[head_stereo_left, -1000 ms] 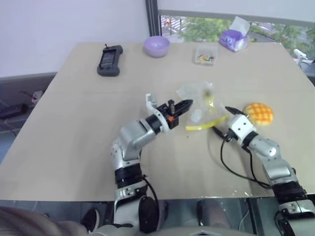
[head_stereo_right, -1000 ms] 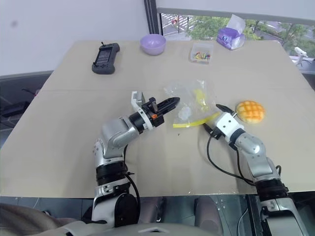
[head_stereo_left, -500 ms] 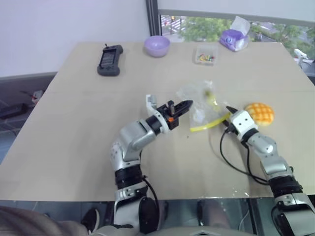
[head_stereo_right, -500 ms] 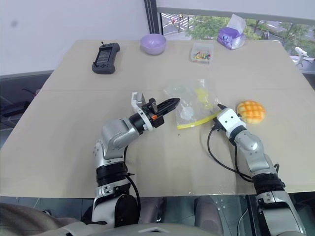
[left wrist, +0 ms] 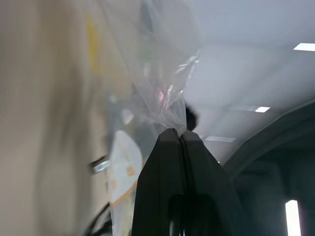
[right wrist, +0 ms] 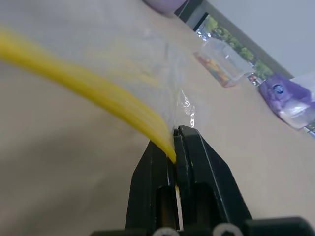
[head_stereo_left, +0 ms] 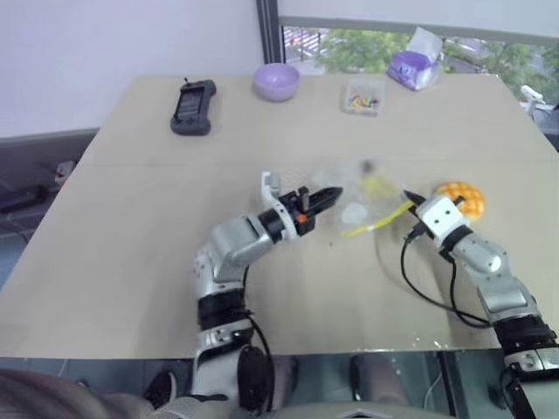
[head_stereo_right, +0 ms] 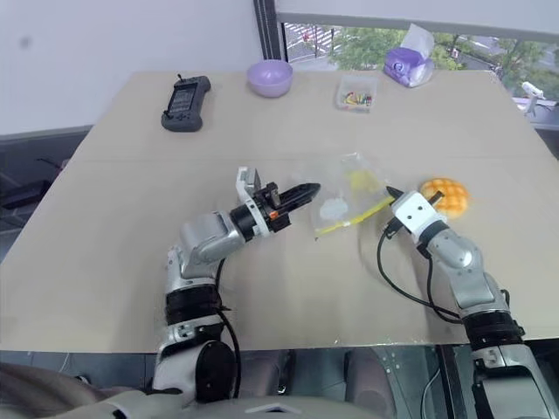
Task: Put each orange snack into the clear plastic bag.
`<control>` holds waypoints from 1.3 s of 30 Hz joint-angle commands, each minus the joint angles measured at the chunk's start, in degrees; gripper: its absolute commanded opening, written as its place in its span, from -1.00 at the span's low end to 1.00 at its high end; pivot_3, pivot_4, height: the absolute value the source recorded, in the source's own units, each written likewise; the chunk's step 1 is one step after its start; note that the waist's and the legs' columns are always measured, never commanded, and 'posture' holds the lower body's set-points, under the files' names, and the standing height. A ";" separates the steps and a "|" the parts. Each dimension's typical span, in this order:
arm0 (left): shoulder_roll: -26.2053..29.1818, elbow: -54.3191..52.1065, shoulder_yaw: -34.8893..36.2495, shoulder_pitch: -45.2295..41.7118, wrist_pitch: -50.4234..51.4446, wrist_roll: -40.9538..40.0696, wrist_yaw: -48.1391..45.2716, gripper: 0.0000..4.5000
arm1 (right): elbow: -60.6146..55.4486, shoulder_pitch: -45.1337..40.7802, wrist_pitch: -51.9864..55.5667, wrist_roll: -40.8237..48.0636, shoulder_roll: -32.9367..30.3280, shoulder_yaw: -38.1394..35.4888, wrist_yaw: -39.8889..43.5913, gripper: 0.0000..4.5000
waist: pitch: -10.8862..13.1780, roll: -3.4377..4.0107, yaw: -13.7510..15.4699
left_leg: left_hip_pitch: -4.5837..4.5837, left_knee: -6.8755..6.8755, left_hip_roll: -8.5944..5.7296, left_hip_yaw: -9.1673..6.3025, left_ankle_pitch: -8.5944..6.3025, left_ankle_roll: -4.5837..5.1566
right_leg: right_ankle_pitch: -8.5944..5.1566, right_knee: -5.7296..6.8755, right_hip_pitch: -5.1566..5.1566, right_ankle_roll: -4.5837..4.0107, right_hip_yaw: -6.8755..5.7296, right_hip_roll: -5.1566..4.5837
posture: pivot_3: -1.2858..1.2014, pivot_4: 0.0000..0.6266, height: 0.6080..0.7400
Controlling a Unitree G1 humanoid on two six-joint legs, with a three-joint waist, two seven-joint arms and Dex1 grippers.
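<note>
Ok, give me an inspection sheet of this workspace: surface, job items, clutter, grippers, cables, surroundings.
Surface: tan table.
Job's things: orange snack lying on the table outside the clear plastic bag.
Clutter: purple bowl, black handheld device, small clear box, purple tissue pack, all along the far edge.
Grippers: left gripper shut on the bag's film; right gripper shut on its yellow strip.
Cables: black cable looping from the right wrist.
Surroundings: window, white wall.

Orange bun (head_stereo_left: 461, 197) (grid-scored), yellow-strip bag (head_stereo_right: 354, 196)
</note>
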 commanded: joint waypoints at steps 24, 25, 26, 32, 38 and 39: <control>41.86 -11.22 -35.89 -8.42 -30.53 71.29 -70.21 0.11 | -17.81 -10.20 32.63 -9.73 -5.06 1.04 4.52 -1.00 | 0.27 0.33 -0.83 | -0.33 -0.23 0.05 0.29 0.00 0.00 | -0.01 0.05 -0.59 -0.02 0.28 0.01 | 0.03 -0.52 1.00; 41.10 -11.32 -37.09 -8.56 -32.47 74.40 -70.36 0.11 | -18.62 -10.87 37.29 -10.19 -3.44 1.36 4.20 -1.00 | 0.26 0.33 -0.83 | -0.42 -0.23 0.07 0.28 0.00 0.00 | 0.00 0.03 -0.67 -0.02 0.28 0.01 | 0.03 -0.52 1.00; 40.52 -11.62 -38.15 -8.37 -34.33 77.07 -70.68 0.11 | -19.51 -11.25 41.35 -9.18 -1.62 1.06 4.34 -1.00 | 0.26 0.31 -0.84 | -0.53 -0.22 0.08 0.26 0.00 0.01 | 0.00 0.03 -0.77 -0.02 0.26 0.01 | 0.03 -0.52 1.00; 36.13 -13.70 -42.70 -5.26 -47.83 91.08 -73.74 0.11 | -21.73 -14.10 59.86 -13.70 6.03 3.02 -0.70 -1.00 | 0.26 0.33 -0.98 | -1.37 -0.10 0.22 0.34 0.01 0.01 | 0.03 0.26 -1.65 -0.05 0.33 -0.02 | 0.03 -0.52 1.00; 33.82 -20.01 -43.96 -1.97 -49.42 94.65 -78.15 0.11 | -22.41 -16.06 67.85 -15.21 8.85 5.58 -2.53 -1.00 | 0.26 0.33 -1.24 | -1.58 -0.01 0.20 0.33 0.02 0.01 | 0.03 0.42 -1.91 -0.05 0.30 0.01 | 0.03 -0.52 1.00; 33.58 -20.45 -43.90 -1.70 -49.13 95.10 -78.42 0.11 | -22.52 -16.30 68.07 -15.30 9.04 5.82 -2.77 -1.00 | 0.26 0.33 -1.25 | -1.58 0.00 0.19 0.32 0.02 0.01 | 0.03 0.45 -1.92 -0.05 0.30 0.02 | 0.03 -0.52 1.00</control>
